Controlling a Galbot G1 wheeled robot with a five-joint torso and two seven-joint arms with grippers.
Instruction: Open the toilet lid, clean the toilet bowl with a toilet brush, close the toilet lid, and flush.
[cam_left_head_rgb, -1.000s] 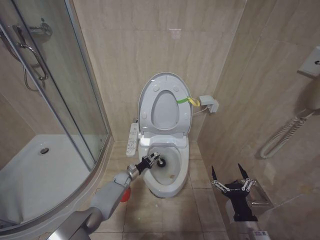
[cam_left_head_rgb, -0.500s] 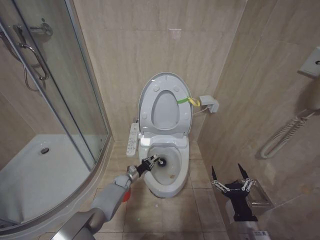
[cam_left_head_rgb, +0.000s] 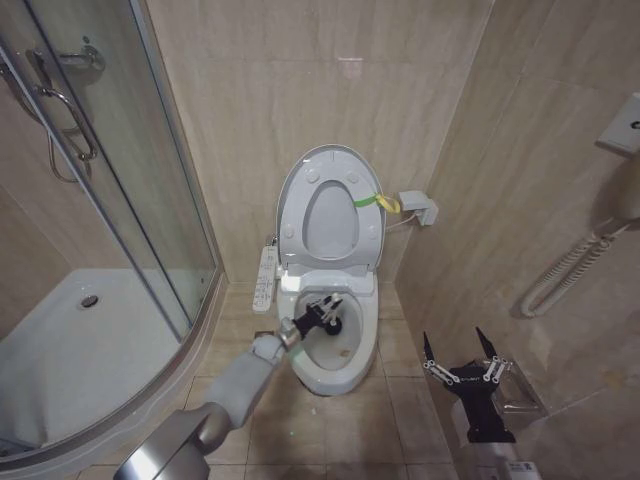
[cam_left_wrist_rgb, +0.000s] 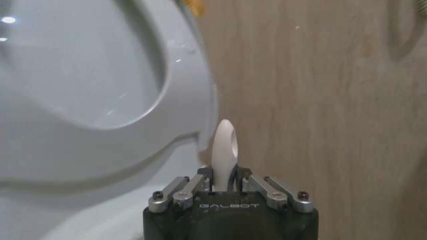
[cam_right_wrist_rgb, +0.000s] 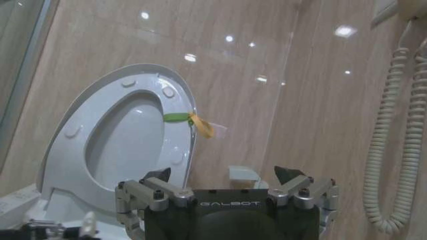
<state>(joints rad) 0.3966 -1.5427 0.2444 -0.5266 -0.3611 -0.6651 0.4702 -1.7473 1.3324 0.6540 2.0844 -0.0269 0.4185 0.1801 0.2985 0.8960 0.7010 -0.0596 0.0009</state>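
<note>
Head view. Toilet lid (cam_left_head_rgb: 330, 210): raised, leaning back toward the wall, with a yellow-green band on its right edge. Toilet bowl (cam_left_head_rgb: 335, 345): open below it, long axis running from the wall toward the robot. Left gripper (cam_left_head_rgb: 322, 312): reached in over the bowl from the robot's left, jaws clamped on the toilet brush (cam_left_head_rgb: 330, 320), whose dark head sits low over the rear part of the basin. Brush axis stands nearly upright over the bowl. Right gripper (cam_left_head_rgb: 460, 362): parked well to the right of the bowl, jaws apart, holding nothing. The left arm is clearly the nearer one.

Left wrist view. Left gripper (cam_left_wrist_rgb: 223, 187): jaws closed on the white handle (cam_left_wrist_rgb: 223, 150) of the brush, whose tip stands out between them. Raised lid (cam_left_wrist_rgb: 87, 75) and tiled wall (cam_left_wrist_rgb: 320, 100) lie beyond.

Right wrist view. Right gripper (cam_right_wrist_rgb: 227, 192): jaws spread, empty, facing the upright lid (cam_right_wrist_rgb: 120, 135). Coiled cord (cam_right_wrist_rgb: 397, 140) hangs beside it.
</note>
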